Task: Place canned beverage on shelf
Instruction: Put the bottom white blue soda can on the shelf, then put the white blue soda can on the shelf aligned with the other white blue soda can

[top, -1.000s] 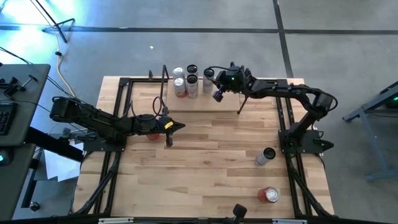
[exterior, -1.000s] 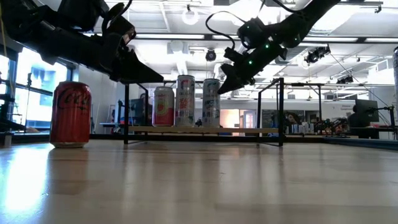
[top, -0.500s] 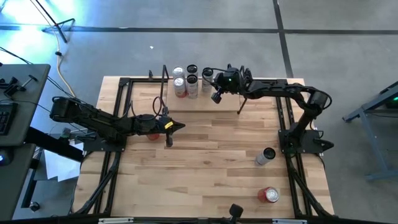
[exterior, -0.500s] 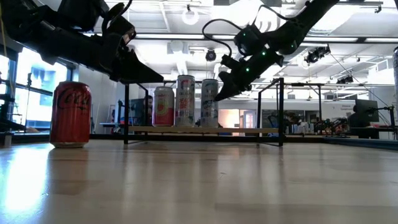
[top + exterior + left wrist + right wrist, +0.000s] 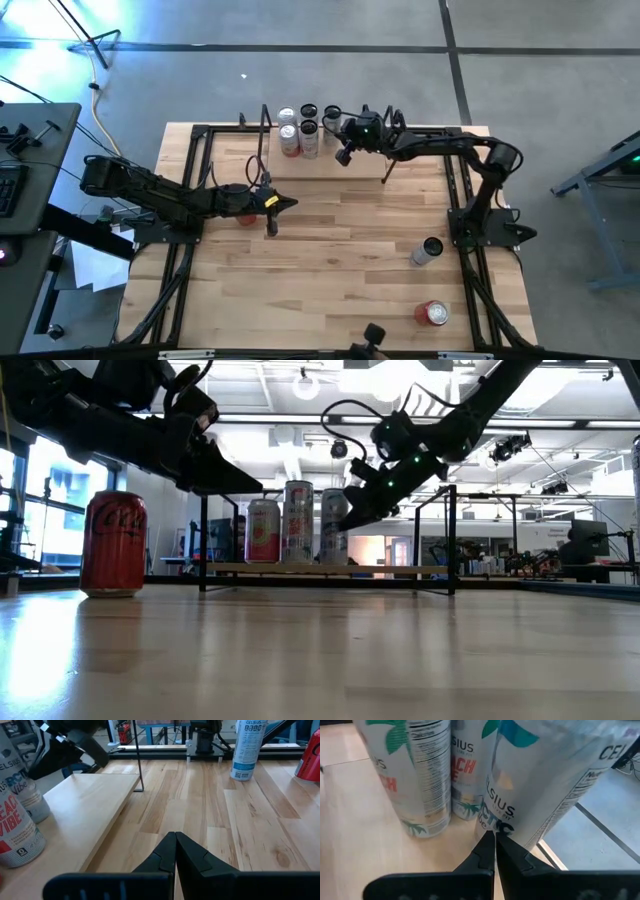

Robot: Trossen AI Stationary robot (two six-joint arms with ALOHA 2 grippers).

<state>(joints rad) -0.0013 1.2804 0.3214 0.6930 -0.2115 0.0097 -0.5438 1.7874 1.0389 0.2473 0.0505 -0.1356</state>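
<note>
Right pincer [image 5: 491, 836], closed, crowds shelf [image 5: 420, 152] cans [image 5: 305, 130].

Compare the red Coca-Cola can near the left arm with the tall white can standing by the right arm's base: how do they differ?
The red Coca-Cola can is short, stout and red; the tall white can is slim, taller and white with blue print. In the high view the red can is partly hidden under the left arm, while the white can stands in the open. Both are upright on the tabletop, off the shelf.
</note>
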